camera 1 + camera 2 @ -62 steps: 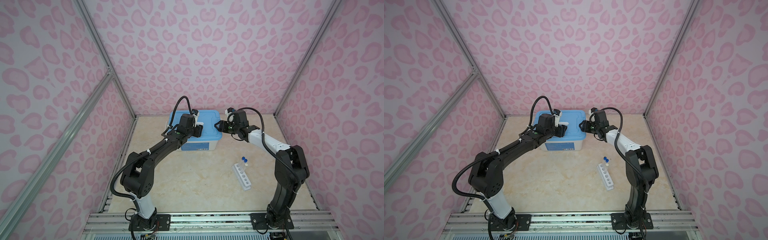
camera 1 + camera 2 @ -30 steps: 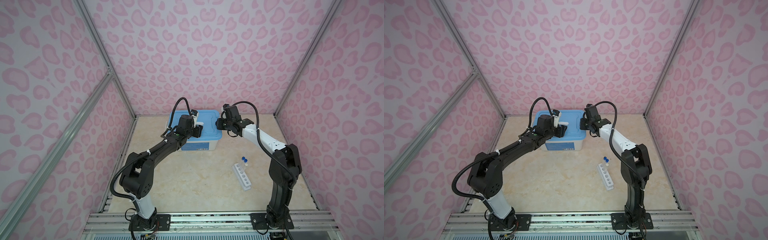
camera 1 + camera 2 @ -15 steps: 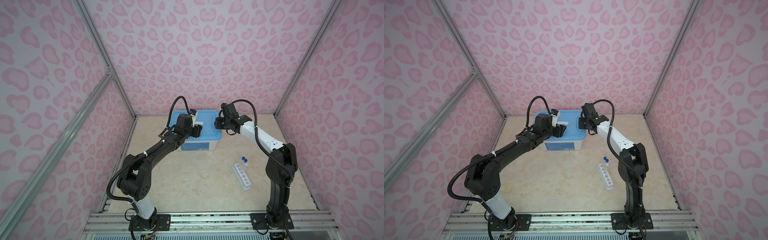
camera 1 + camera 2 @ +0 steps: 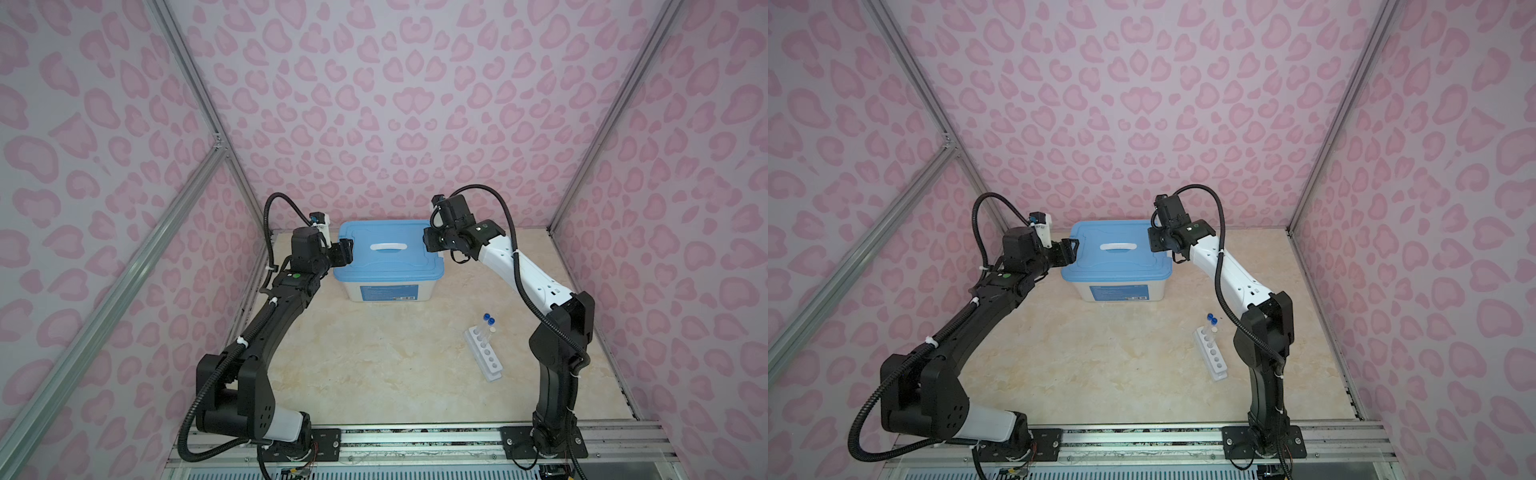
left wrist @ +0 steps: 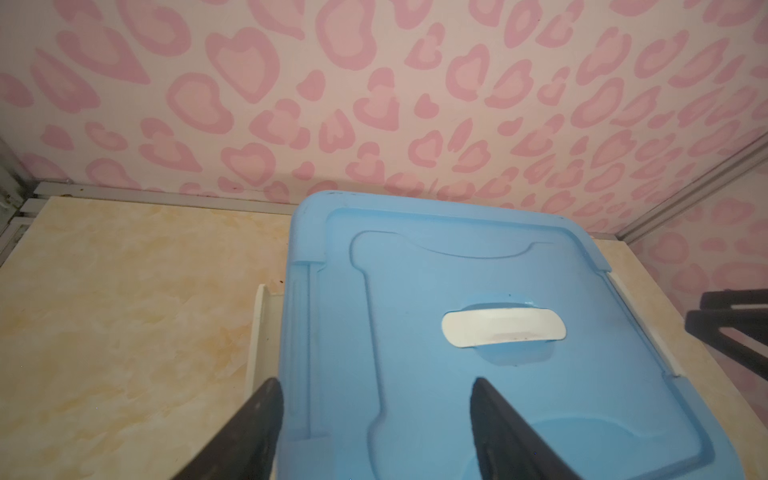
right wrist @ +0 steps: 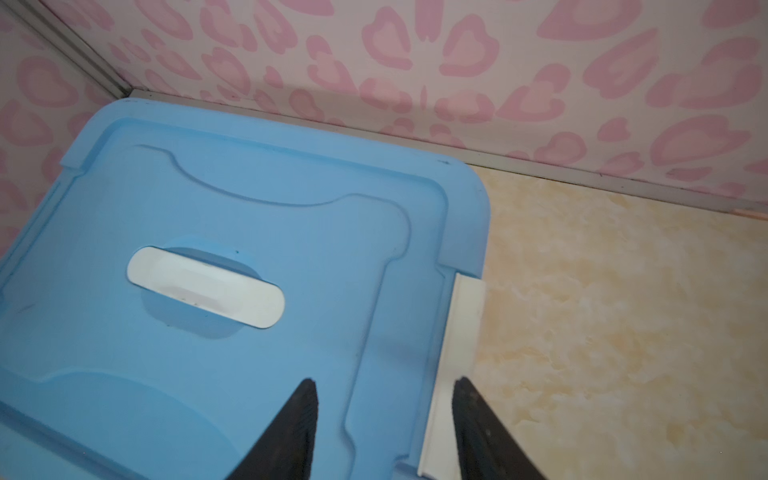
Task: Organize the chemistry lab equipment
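1. The rack (image 4: pixel 483 353) lies on the table (image 4: pixel 374 365), right of centre, near the right arm's base and well apart from both grippers.
2. Its long axis runs near to far. The near end sits a little further right than the far end.
3. The rack is a narrow white bar with one row of six round holes facing up. The four nearest holes look dark and unfilled.
4. The tubes (image 4: pixel 488 321) stand at the rack's far end, thin and clear, and upright. Two have blue caps and one a pale cap. I cannot tell whether each sits in a hole or just beside the rack.
5. The bin (image 4: pixel 390 291) stands at the far middle of the table. Its blue lid (image 4: pixel 388 262) is on, with the white handle (image 4: pixel 388 247) lying flat and running left to right.
6. The left gripper (image 5: pixel 374 390) is over the lid's left edge. Its jaws are spread, one finger outside the edge and one over the lid, and nothing is pinched.
7. The right gripper (image 6: pixel 384 386) is over the lid's right edge. Its jaws are also spread: one finger is over the lid and the other just outside the white latch (image 6: pixel 461 332), clamping nothing.
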`<state>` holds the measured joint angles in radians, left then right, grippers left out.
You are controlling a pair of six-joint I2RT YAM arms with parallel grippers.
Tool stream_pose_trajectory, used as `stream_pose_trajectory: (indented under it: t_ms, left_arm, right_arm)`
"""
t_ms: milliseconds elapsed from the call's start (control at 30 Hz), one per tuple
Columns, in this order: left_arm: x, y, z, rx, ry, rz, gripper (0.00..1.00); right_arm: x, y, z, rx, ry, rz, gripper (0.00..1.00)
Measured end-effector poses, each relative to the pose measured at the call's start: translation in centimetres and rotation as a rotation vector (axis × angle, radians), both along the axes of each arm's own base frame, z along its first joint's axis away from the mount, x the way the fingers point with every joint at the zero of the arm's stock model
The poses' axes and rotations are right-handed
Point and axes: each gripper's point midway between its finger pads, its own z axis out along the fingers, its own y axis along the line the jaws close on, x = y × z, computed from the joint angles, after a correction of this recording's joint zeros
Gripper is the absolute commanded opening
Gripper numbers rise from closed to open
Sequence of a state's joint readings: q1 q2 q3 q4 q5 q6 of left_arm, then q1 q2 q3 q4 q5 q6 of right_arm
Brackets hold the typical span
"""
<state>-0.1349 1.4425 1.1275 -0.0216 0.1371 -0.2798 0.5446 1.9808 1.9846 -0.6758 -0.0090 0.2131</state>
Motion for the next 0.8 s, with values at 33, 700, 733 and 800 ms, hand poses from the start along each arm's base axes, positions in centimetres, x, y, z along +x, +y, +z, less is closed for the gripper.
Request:
stream_pose_trajectory:
  t_ms: [33, 700, 733, 800]
  left_arm:
    - [-0.1, 0.8, -0.3, -0.014, 0.008, 0.021, 0.75]
    - [1.3, 5.6, -5.1, -0.209, 0.123, 0.135, 0.86]
    - [1.5, 5.4, -5.3, -0.214, 0.13, 0.124, 0.86]
    - [2.0, 5.2, -5.9, -0.223, 0.142, 0.105, 0.87]
  right_arm:
    - [-0.4, 0.9, 0.1, -0.007, -0.006, 0.029, 0.53]
    - [-1.2, 14.3, -2.9, -0.067, -0.072, 0.376, 0.54]
    - [-1.3, 14.4, -3.4, -0.075, -0.063, 0.382, 0.54]
    - [-1.5, 14.5, -4.3, -0.088, -0.042, 0.392, 0.54]
